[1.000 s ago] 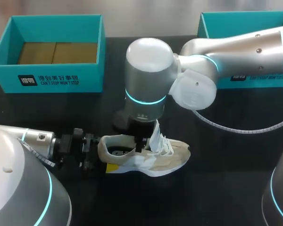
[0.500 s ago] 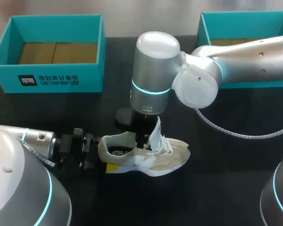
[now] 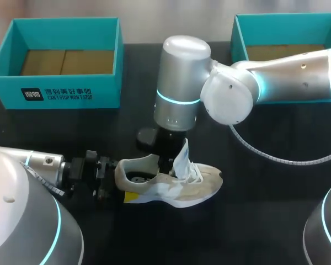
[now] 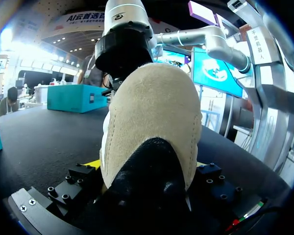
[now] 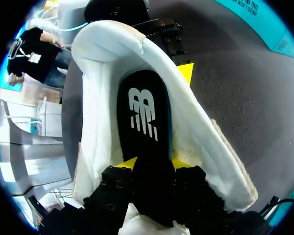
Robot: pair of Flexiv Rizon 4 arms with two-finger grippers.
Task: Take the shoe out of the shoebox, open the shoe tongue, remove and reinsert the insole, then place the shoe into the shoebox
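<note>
On the black surface (image 3: 265, 221), our left jaws are clamping the beige sneaker (image 3: 204, 185) by its firm heel while our right jaws are pinching its black insole (image 5: 143, 112). We are judging the insole light, thin and floppy, best gripped flat across its width.

our right arm (image 3: 179, 83) hides part of the opening of the beige suede and white mesh sneaker (image 3: 201, 185); the far right teal cardboard shoebox (image 3: 287, 30) runs off the edge.

Black lettering (image 3: 69, 94) crosses the front of the teal shoebox (image 3: 107, 91); a white emblem (image 5: 143, 113) marks the black insole (image 5: 143, 152).
</note>
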